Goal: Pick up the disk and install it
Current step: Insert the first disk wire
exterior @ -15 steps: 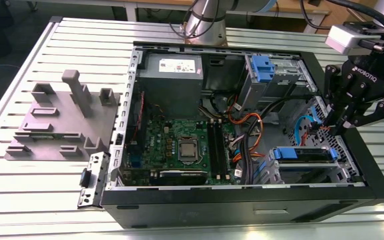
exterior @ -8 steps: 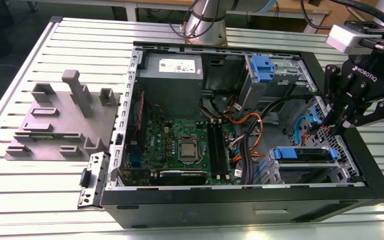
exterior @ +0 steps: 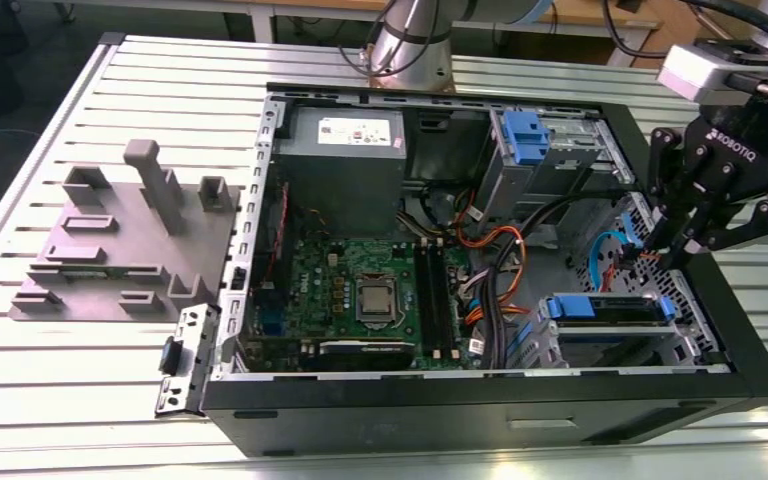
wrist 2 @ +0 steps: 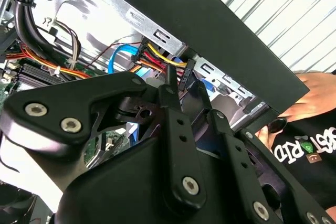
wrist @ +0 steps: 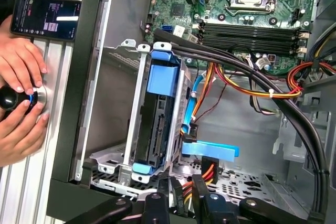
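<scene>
Spanning the whole scene, the slatted metal table [exterior: 37, 400] carries an open black computer case [exterior: 491, 420] lying on its side, with a grey moulded fixture [exterior: 117, 250] just beside it on the exterior view's left.

Inside the case you can see the green motherboard [exterior: 357, 290]. The grey power supply [exterior: 344, 170] sits next to it and wears a white sticker [exterior: 357, 128] whose print is too small to make out. A bare blue bracket [exterior: 524, 135] sits in the bay at the far corner.

The disk [exterior: 607, 310] is in the metal drive cage [wrist: 137, 103] at the case's near corner on the exterior view's right. Its blue carrier handle faces up and out of the cage. In the first wrist view the disk [wrist: 157, 129] stands on edge between the cage rails, with a blue data cable [wrist: 197, 98] and red, yellow and orange wires just beside it.

Your gripper [exterior: 684, 250] hangs over that corner, above the cage and apart from the disk. In the first wrist view the gripper [wrist: 181, 198] has its jaws slightly parted with nothing pinched; only cables show through the gap.

A person's hands [wrist: 18, 61] rest on the table outside the case wall, near a phone [wrist: 46, 18] with a lit screen.
</scene>
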